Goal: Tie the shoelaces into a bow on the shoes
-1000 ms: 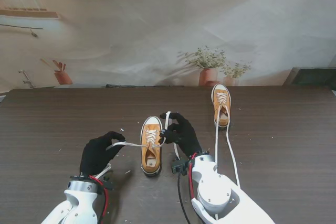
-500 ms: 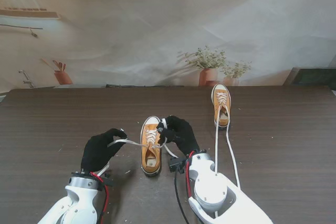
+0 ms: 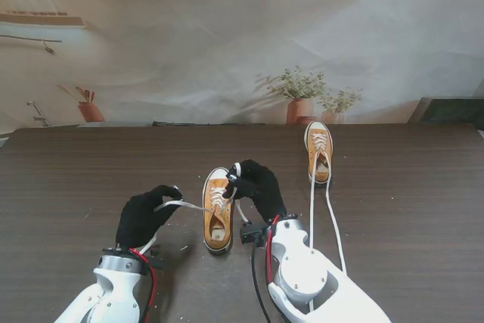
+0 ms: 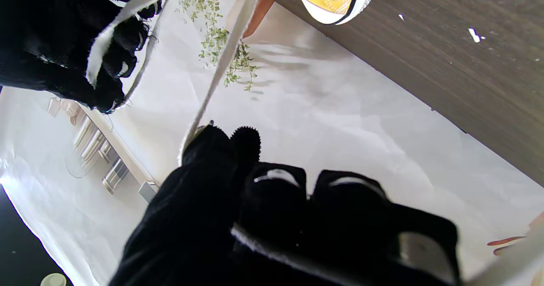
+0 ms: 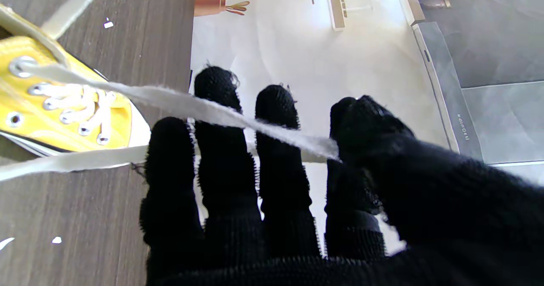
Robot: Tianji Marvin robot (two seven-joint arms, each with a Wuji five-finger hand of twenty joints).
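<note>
Holding lace (image 3: 189, 205) | left hand (image 3: 144, 218) unmoved | right hand (image 3: 255, 184) part open with lace across fingers, raised slightly

A dark wood-grain table (image 3: 76, 179) fills the lower half of the frame. A yellow sneaker (image 3: 217, 213) stands at lower centre, a second yellow sneaker (image 3: 318, 150) at centre right by the far edge. White flecks (image 3: 184, 247) dot the wood.
</note>
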